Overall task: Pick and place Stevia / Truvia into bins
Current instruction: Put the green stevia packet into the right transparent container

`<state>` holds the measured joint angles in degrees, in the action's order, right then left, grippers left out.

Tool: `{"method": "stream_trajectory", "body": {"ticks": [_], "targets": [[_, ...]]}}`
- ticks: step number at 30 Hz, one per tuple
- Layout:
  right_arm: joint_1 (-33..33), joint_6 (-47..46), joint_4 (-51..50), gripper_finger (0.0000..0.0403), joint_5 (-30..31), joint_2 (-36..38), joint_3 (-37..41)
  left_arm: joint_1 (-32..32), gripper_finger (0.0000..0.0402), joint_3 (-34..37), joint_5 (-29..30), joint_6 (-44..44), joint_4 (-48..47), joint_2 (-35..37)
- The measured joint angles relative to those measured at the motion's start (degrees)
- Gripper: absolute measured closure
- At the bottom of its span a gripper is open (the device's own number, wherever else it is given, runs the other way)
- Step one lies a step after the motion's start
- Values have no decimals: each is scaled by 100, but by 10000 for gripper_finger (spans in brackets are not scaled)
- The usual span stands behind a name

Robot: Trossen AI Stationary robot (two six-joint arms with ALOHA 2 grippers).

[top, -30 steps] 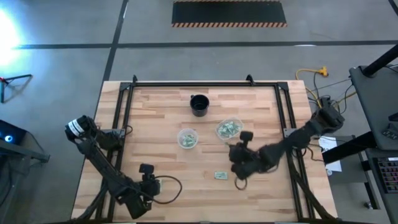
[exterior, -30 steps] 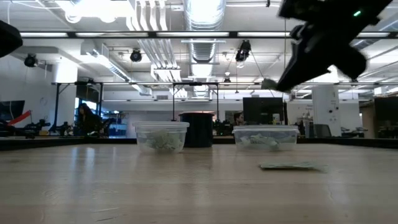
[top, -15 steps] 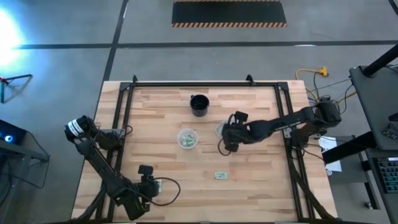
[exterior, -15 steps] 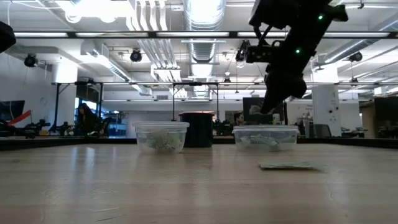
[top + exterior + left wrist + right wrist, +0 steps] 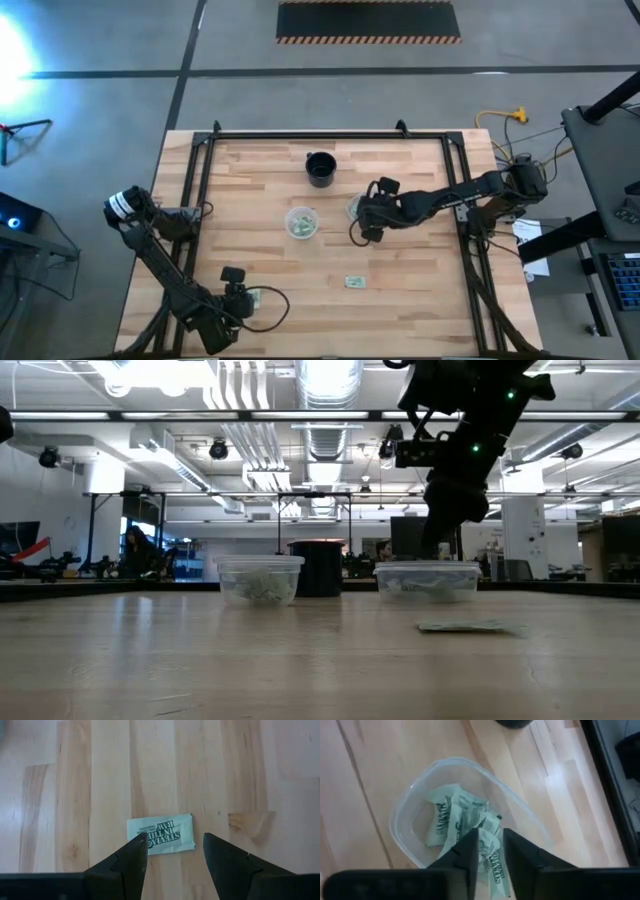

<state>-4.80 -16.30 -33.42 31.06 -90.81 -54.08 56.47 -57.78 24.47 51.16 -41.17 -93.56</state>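
Tabletop [image 5: 250, 180]: pale wood planks with a dark rail frame along the far edge and both side edges; wide bare wood lies between the cups and the near edge, broken only by loose packets.
Clear cups: two. The left clear cup [image 5: 301, 222] stands near the middle of the tabletop; the right clear cup [image 5: 470, 815] stands beside it toward the right edge, mostly covered by the right arm from above. Both hold green-and-white packets.
Black cup [image 5: 320, 168]: one, behind the two clear cups, toward the far edge, apart from both.
Loose packets on the wood: two seen. One packet [image 5: 354, 282] lies flat toward the near edge, right of centre. Another packet [image 5: 160, 834] lies flat near the near-left corner.
Long axis: the packet near the near edge lies with its long side roughly along that edge; the one under the left arm lies crosswise to that gripper's fingers, print side up.
Right gripper [image 5: 490, 855]: directly over the right clear cup, fingers parted by only a narrow gap, a packet [image 5: 490, 851] showing between the tips; whether it is gripped I cannot tell.
Left gripper [image 5: 174, 851]: low over the near-left corner, fingers spread wider than the packet's short side, holding nothing.
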Motion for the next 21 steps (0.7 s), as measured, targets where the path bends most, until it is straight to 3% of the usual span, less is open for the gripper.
{"method": "stream_trajectory", "body": {"ticks": [9,21], "targets": [[-11,141,120,250,209,7,0,0,226,0,-255,-221,-33,-96],[-718,603,420,232,213,193,-233,0,226,-83,-304,-564,7,-734]]}}
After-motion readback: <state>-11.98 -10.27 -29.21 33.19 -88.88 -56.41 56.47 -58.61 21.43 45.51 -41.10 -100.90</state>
